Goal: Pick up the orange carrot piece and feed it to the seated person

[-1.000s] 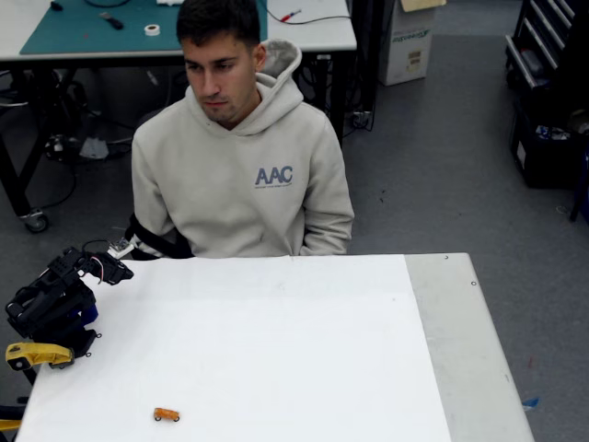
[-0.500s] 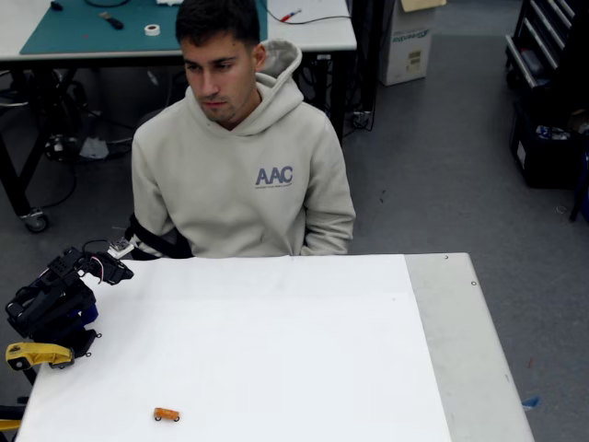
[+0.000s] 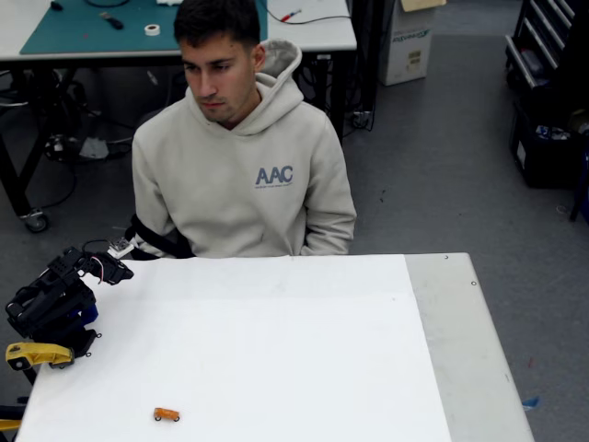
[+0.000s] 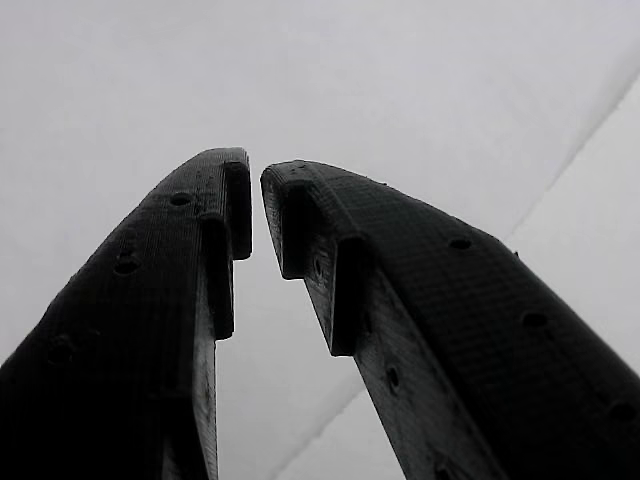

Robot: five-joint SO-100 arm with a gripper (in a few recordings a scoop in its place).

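Carrot first: the orange carrot piece (image 3: 167,414) lies flat on the white worktop (image 3: 276,350), close to the near edge and toward the left in the fixed view. Nothing touches it.

Farther back on the left, my arm (image 3: 51,304) sits folded at the side of the worktop, just above a yellow clamp (image 3: 37,354). It is well apart from the carrot. In the wrist view I see the end effector (image 4: 255,215) with its two black fingers (image 4: 400,300) almost together at the tips, with only a thin gap between them and nothing inside. Below them is plain white worktop.

At the far side sits the seated person (image 3: 241,175) in a light hoodie, right behind the worktop's back edge, head turned a little to the left of the picture.

I think the job is at its very start: the pick-up has not begun. Next I would need to spread the fingers wider, swing the arm toward the near edge, come down over the small piece and line the fingers across its short side. It is tiny, so a bad aim could push it away.
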